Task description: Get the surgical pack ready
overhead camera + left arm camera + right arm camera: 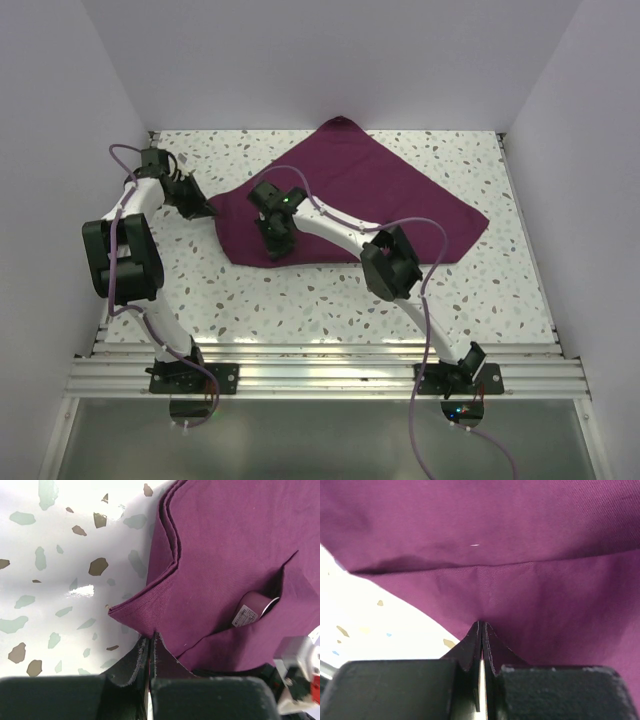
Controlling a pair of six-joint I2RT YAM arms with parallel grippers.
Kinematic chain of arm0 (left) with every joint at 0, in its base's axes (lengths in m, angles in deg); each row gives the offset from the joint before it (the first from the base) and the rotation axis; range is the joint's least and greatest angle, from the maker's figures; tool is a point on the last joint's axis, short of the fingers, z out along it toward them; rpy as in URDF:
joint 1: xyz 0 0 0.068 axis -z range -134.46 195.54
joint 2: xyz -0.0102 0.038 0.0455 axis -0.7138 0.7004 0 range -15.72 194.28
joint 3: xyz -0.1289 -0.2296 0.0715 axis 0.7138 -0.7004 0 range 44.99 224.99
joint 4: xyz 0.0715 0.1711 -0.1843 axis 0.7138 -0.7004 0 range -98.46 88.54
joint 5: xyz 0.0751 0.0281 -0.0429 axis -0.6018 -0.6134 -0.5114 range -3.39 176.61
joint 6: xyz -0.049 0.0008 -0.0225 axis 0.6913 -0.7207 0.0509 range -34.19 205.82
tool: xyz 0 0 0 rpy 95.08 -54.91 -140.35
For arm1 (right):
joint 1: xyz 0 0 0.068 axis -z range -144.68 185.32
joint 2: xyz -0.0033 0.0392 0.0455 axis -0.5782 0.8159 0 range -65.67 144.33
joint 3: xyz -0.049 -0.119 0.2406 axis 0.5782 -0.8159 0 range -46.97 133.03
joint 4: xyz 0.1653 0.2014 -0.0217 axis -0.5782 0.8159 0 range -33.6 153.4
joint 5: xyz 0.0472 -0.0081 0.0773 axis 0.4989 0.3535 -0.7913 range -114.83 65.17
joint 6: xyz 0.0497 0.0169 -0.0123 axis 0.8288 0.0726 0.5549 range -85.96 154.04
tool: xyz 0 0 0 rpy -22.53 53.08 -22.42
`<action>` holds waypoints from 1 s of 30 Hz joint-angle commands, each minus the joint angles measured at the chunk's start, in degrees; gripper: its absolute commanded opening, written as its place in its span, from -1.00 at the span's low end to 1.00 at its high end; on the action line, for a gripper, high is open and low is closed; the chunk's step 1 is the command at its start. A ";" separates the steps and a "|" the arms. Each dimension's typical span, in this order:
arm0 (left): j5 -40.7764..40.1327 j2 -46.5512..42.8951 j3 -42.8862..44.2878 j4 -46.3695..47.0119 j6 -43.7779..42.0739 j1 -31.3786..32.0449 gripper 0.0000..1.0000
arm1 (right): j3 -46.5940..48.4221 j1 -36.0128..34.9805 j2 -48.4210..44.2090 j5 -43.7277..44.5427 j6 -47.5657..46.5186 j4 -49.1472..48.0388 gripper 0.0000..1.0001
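plum-purple cloth (370, 195) lies folded over on speckled bench (300, 300), far-centre. one corner points at far edge, another sticks out to the right. stacked layer edges show along its left side in left wrist view. left corner pinched in left end effector (151, 639), near edge pinched in right end effector (481, 626), fabric puckers at both. plum-purple item (248, 611) with a white label peeks from under a fold, mostly hidden.

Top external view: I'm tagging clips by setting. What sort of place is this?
Probably a robot test cell, not an operating room: white walls box in a speckled table; left arm and right arm stand on an aluminium rail.
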 commanded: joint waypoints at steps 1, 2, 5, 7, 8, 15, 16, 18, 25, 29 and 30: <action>2.50 -2.65 -0.19 2.62 1.04 -0.49 -1.00 | 0.82 0.05 2.08 1.92 -1.02 1.61 -1.00; 2.93 -2.92 -0.37 2.71 1.22 -0.40 -1.00 | 1.00 0.13 2.52 1.84 -1.20 1.78 -1.00; 3.81 -3.62 -0.98 3.15 1.57 -0.32 -1.00 | 1.00 0.22 2.70 0.44 -1.29 1.17 -1.00; 4.08 -4.06 -1.68 3.67 2.01 0.03 -1.00 | 1.52 0.22 1.73 -1.05 -1.29 0.29 -1.00; 4.52 -4.41 -1.86 3.85 2.18 0.04 -1.00 | 2.05 0.14 1.21 -1.41 -1.12 0.20 -1.00; 6.36 -5.64 -1.86 4.29 2.54 0.47 -1.00 | 8.37 1.63 -3.01 -0.37 -2.34 -1.73 -1.00; 6.45 -5.82 -1.69 4.38 2.62 0.47 -1.00 | 8.99 2.67 -4.06 0.42 -2.34 -2.78 -1.00; 6.98 -6.26 -1.77 4.55 2.89 0.65 -1.00 | 8.21 4.26 -5.56 2.44 -1.47 -4.62 -1.00; 8.12 -7.22 -0.55 5.08 4.47 2.05 -1.00 | 4.78 17.25 -5.66 5.00 4.07 -7.62 -1.00; 8.48 -7.75 0.16 5.61 5.17 3.55 -1.00 | 4.78 22.10 -3.73 5.26 2.93 -7.88 -1.00; 8.56 -7.84 0.25 5.78 5.61 4.07 -1.00 | 4.87 22.89 -3.37 5.35 2.58 -8.06 -1.00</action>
